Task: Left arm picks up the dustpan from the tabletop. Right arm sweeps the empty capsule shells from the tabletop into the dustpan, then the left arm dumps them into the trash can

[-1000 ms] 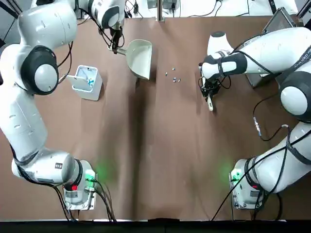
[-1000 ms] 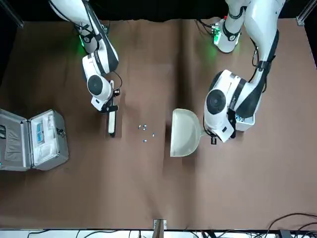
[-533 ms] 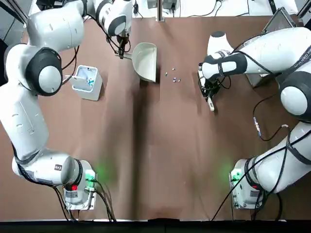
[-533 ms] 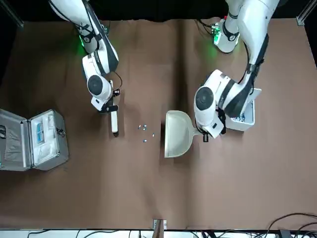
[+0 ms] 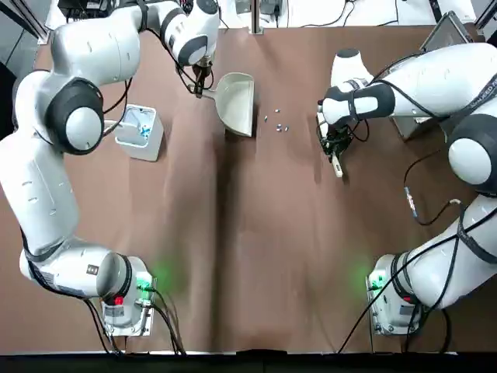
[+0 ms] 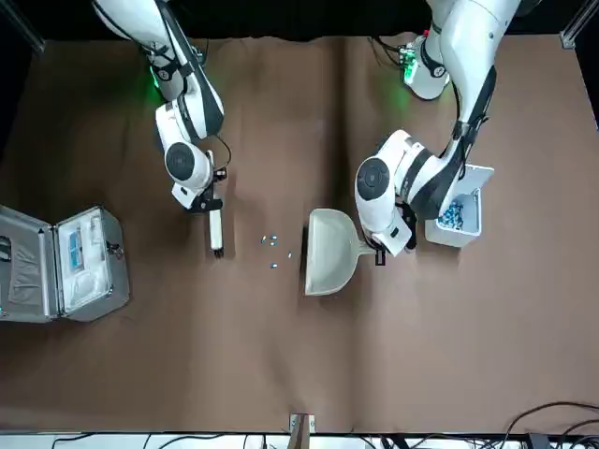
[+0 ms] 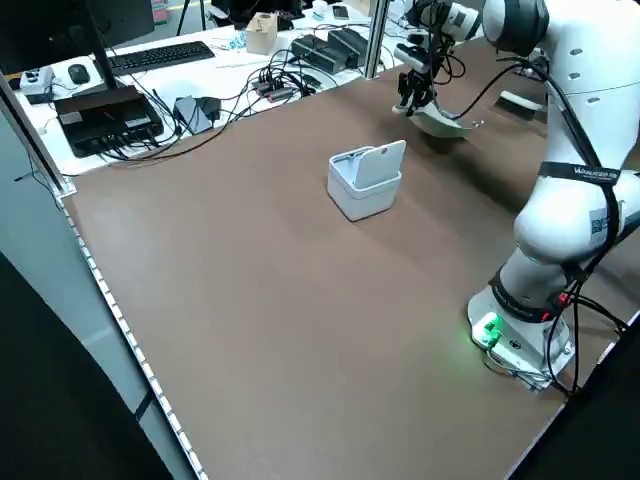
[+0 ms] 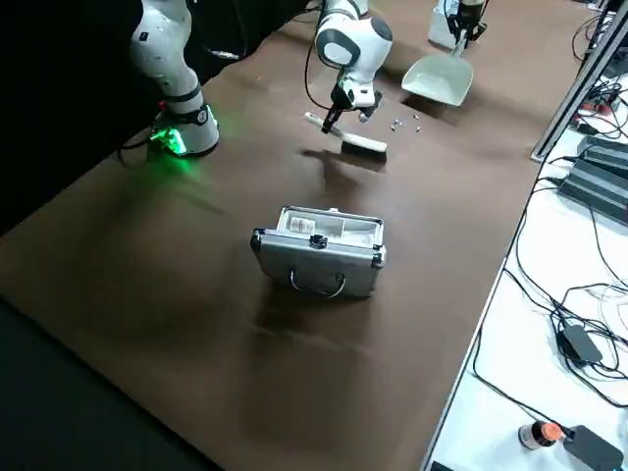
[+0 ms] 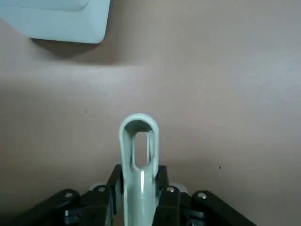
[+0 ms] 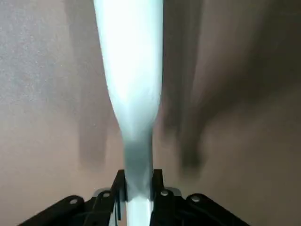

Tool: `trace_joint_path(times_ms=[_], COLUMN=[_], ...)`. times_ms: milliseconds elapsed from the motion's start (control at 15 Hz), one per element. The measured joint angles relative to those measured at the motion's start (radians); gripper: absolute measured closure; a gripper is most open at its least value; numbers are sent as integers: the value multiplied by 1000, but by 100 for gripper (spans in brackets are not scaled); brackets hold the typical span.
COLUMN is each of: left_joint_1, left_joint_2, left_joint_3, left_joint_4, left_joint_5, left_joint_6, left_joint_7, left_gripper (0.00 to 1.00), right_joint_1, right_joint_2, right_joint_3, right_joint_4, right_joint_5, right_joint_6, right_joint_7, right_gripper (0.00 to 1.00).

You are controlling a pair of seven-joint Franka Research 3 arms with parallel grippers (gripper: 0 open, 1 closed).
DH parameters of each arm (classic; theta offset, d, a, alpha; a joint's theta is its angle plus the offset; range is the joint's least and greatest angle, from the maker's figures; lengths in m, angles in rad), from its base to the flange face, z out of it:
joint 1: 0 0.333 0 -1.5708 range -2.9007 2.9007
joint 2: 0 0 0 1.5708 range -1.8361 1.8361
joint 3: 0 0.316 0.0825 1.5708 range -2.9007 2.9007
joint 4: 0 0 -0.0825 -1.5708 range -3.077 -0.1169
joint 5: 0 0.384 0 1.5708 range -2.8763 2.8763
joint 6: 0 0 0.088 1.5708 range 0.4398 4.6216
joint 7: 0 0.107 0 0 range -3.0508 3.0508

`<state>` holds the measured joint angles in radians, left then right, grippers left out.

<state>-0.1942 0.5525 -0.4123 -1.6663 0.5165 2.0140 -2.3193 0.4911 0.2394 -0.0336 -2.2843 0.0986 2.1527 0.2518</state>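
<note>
Two robot arms share a brown-covered bench (image 5: 248, 295), each grasping a cleaning tool, as the sweeping of empty capsule shells (image 5: 281, 127) gets under way. At the upper left of the overhead frame, the left pincer (image 9: 139, 188) clasps the handle of a dustpan (image 5: 235, 103), whose pan lies just beside the specks, on their left. At upper right, the right pincer (image 10: 139, 193) is closed on the handle of a slim white brush (image 8: 363, 143), with the shells between the two tools.

The step in hand appears to be positioning the dustpan for the sweep. The next move likely calls for its wide edge to settle flat against the bench, facing the shells, while the brush comes down on their far side and pushes them across. A lip left raised could let shells slip beneath.

The dustpan is pale cream-white plastic, broad and rounded, with a short handle pierced by a long slot near its end. The shells, tiny whitish and bluish specks, sit loosely grouped at upper center. A small light trash can (image 5: 140, 134), its flap lid raised and blue bits inside, waits at upper left.
</note>
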Motion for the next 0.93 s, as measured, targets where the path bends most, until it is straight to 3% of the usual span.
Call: trace_joint_path(times_ms=[467,933], left_joint_1=[-32,-67], left_joint_2=[47,108], left_joint_3=[0,2], left_joint_4=[10,70], left_joint_5=[13,14], left_joint_6=[14,14], left_joint_7=[-22,-23], left_gripper=[67,67], right_joint_1=[0,0], right_joint_2=[0,-2], right_joint_3=[-2,-8], right_joint_4=[54,222], right_joint_5=[1,2], right_joint_6=[-39,-185], right_joint_7=[46,108], right_gripper=[74,74])
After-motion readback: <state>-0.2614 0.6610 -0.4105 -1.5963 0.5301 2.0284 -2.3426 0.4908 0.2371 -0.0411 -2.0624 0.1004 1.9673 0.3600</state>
